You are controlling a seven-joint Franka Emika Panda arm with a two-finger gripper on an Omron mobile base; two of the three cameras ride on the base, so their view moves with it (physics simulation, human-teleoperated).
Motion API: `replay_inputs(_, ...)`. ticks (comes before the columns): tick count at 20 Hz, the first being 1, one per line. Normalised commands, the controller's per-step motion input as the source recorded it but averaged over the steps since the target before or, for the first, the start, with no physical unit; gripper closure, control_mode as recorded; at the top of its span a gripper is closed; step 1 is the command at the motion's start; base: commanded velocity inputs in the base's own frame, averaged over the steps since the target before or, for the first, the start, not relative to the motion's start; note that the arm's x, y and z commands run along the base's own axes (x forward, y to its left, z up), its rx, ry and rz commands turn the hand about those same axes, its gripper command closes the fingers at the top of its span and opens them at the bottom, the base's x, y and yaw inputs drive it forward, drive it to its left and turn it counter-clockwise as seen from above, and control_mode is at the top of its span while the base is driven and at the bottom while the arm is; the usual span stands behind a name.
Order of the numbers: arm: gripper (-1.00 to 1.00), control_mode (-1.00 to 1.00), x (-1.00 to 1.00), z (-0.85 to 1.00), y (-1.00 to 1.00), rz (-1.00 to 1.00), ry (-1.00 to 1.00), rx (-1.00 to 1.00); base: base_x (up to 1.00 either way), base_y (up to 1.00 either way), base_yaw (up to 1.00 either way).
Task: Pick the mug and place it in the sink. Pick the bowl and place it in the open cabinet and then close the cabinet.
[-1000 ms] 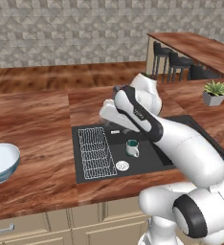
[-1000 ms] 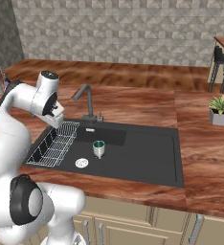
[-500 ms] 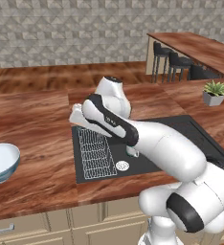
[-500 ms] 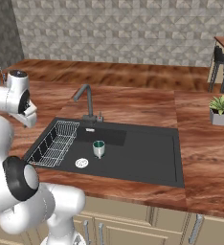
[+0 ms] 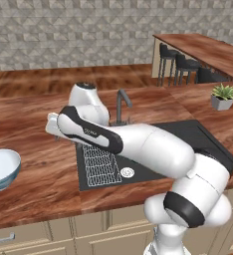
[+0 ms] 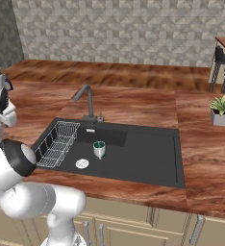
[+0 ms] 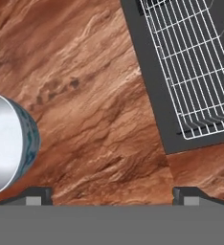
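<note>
**Now: mug's in, bowl's next**

So the mug (image 6: 99,149) stands upright in the sink (image 6: 148,158), beside the wire rack (image 6: 57,143) — that half looks done. Step in hand, I'd judge: reach for the bowl (image 5: 1,168).

To do it well: bring the claw (image 7: 112,194) over the bowl's near rim, w/ one finger inside and one outside, then lower straight and clamp the wall. Avoid skidding it along the counter (image 7: 95,105).

Claw: jaws spread wide, empty, touching nothing. In hand view, bowl sits off to its left, rack to its upper right.
</note>
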Motion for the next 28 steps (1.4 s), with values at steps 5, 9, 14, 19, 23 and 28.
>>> replay_inputs(5, -1.00, -1.00, 0.00, 0.00, 0.65, 0.00, 0.00, -0.04, 0.00, 0.00, 0.00)
replay_inputs(9, -1.00, -1.00, 0.00, 0.00, 0.57, 0.00, 0.00, -0.03, 0.00, 0.00, 0.00)
replay_inputs(14, -1.00, -1.00, 0.00, 0.00, 0.40, 0.00, 0.00, 0.00, 0.00, 0.00, 0.00)
replay_inputs(19, -1.00, -1.00, 0.00, -0.08, 0.29, 0.00, 0.00, 0.00, 0.00, 0.00, 0.00)
replay_inputs(23, -1.00, -1.00, 0.00, -0.24, 0.10, 0.00, 0.00, 0.00, 0.00, 0.00, 0.00)
replay_inputs(28, -1.00, -1.00, 0.00, -0.24, 0.19, 0.00, 0.00, 0.00, 0.00, 0.00, 0.00)
